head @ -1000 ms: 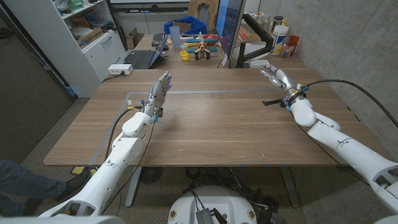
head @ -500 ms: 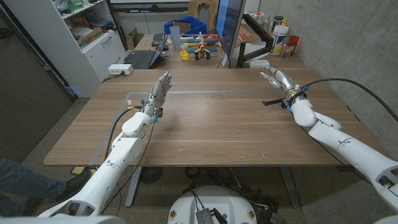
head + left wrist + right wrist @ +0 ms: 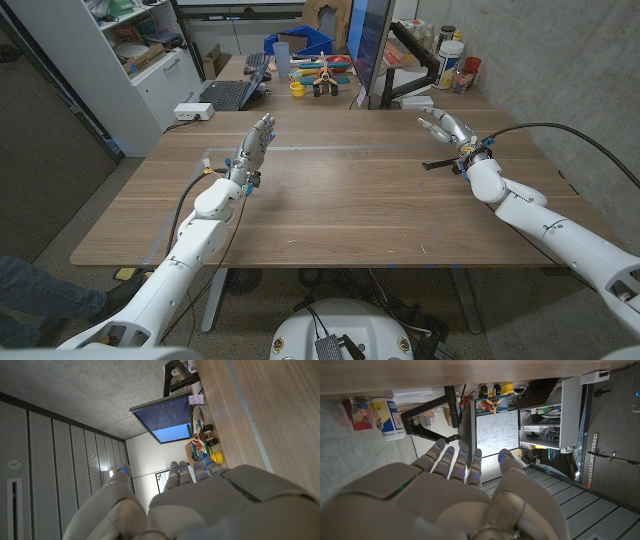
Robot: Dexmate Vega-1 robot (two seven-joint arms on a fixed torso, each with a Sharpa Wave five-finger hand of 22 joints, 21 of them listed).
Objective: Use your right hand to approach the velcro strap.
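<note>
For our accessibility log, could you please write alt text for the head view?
Two white robot arms reach over a bare wooden table, the left hand and the right hand both open and holding nothing. A black velcro strap seems to stick out by the right wrist. Behind the table are a monitor and a laptop.

I make out the velcro strap (image 3: 436, 164) in the head view as a thin dark strip, short and narrow, sticking out above the wooden bench (image 3: 340, 200). It sits just beside the wrist of my right hand (image 3: 449, 127), on the side toward the bench's middle, pointing away from the wrist. I can't tell whether its near end touches the wrist, or whether the wrist holds it
</note>
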